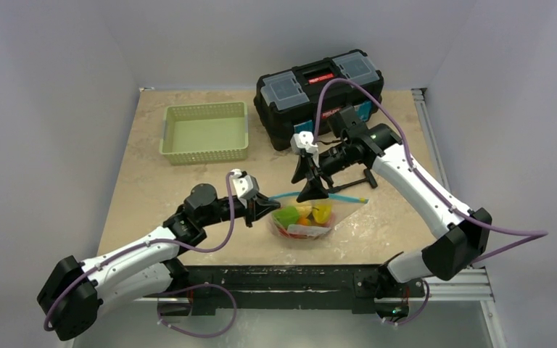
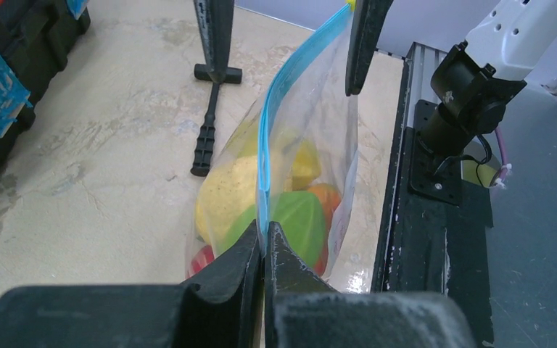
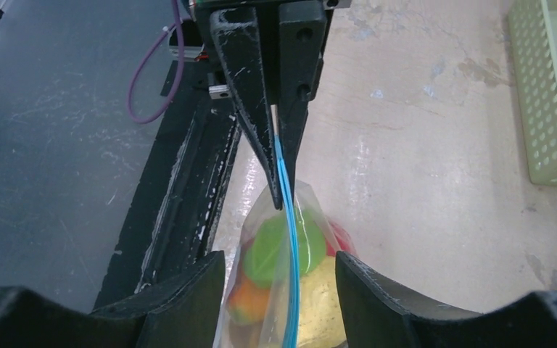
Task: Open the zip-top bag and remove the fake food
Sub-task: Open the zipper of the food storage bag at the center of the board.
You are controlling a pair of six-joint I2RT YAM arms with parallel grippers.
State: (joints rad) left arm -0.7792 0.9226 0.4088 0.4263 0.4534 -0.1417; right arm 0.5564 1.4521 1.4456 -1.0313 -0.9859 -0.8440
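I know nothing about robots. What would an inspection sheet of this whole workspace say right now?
Surface: beige stone-look table, nothing spilled.
Job's things: zip-top bag near the front edge, its zip strip lifted and looking zipped; fake food inside.
Clutter: green basket, empty; black toolbox, closed; black hammer lying on the table.
Grippers: left gripper shut on the strip; right gripper open, one finger on either side of the strip.
Cables: purple cables loop along both arms, no snag seen.
Surroundings: grey walls; metal rail at the table's right edge.
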